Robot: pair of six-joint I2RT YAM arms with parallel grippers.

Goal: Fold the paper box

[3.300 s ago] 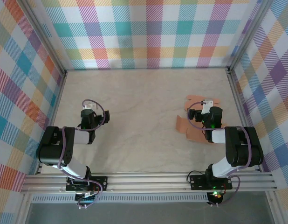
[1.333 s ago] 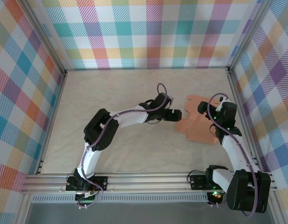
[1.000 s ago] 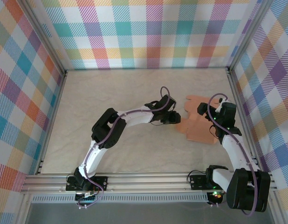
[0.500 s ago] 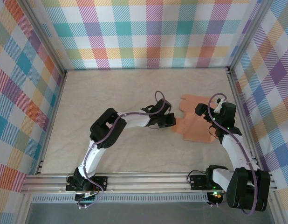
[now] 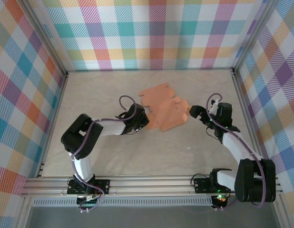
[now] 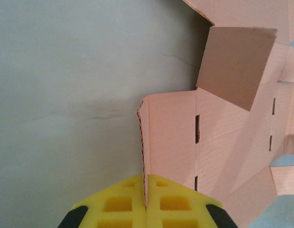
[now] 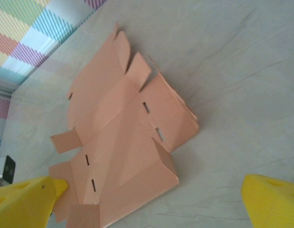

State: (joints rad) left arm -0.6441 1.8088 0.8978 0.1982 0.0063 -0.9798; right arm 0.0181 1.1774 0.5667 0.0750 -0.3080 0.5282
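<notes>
Pinches one edge of the paper box (image 5: pixel 166 107) with the left gripper (image 6: pixel 146 205), mid counter (image 5: pixel 113 90); holds the right gripper (image 5: pixel 197 114) wide apart nearby.

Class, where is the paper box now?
Top view: the paper box lies mid-table, one edge pinched by the left claw, the open right claw beside it.

Salmon-orange paper box (image 5: pixel 165 109), beige marbled table (image 5: pixel 113 156), pastel plaid walls (image 5: pixel 151 33).
</notes>
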